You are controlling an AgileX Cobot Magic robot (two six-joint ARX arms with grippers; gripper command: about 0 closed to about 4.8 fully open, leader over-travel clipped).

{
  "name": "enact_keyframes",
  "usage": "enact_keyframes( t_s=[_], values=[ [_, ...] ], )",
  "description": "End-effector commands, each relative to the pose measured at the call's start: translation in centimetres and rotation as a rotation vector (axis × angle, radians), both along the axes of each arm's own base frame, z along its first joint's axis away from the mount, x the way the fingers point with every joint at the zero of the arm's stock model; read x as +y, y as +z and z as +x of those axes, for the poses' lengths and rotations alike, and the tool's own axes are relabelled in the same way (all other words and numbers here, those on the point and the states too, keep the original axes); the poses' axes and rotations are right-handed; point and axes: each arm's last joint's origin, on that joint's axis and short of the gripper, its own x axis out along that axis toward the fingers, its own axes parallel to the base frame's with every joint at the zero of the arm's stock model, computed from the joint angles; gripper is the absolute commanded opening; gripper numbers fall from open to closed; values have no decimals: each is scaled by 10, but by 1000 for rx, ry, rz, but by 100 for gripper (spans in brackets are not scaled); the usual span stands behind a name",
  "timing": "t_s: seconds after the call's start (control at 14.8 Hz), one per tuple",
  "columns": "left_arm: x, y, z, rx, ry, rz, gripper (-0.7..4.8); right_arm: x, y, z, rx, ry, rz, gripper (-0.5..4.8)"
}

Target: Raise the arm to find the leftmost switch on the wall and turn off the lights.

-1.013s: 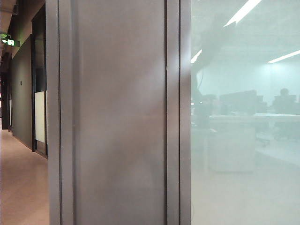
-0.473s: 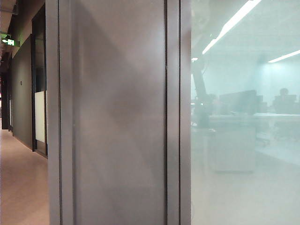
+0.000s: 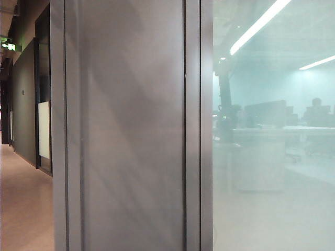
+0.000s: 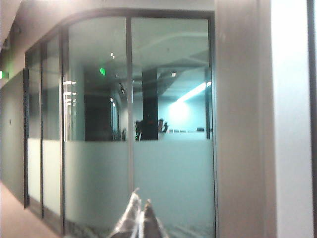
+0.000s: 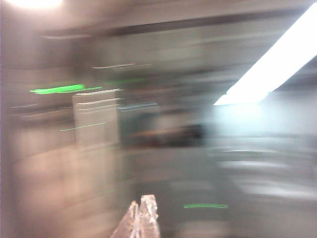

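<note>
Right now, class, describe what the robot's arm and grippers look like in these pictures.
The arm is a dark, slender, hazy silhouette in the glass. The left gripper and right gripper each show pale, translucent, tapering fingers; the right is blurred. No cables or markings are discernible.

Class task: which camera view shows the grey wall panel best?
The exterior view: the wall fills its middle, sharp and framed by narrow strips. The left wrist view shows mostly glass partitions beyond the shut left gripper. The right wrist view is motion-blurred beyond the shut right gripper.
</note>
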Motion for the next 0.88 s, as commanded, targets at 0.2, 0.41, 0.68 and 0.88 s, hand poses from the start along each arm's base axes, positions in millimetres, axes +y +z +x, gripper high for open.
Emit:
enact_keyframes(
  t_s=[0.2,0.41,0.68,0.88],
  values=[
    [-1,4,-3,-30,-8,4,-5,30,2,-10,-32,395,-181,-1],
    [-3,4,-3,-28,-87,-4,-6,35,1,-13,-21,509,-216,-1],
    [-15,11,-10,-91,-409,53,-6,39,1,-14,-16,547,-227,-1],
    [-32,36,-26,-181,-671,77,-6,40,1,-14,-13,552,-226,-1]
  ],
)
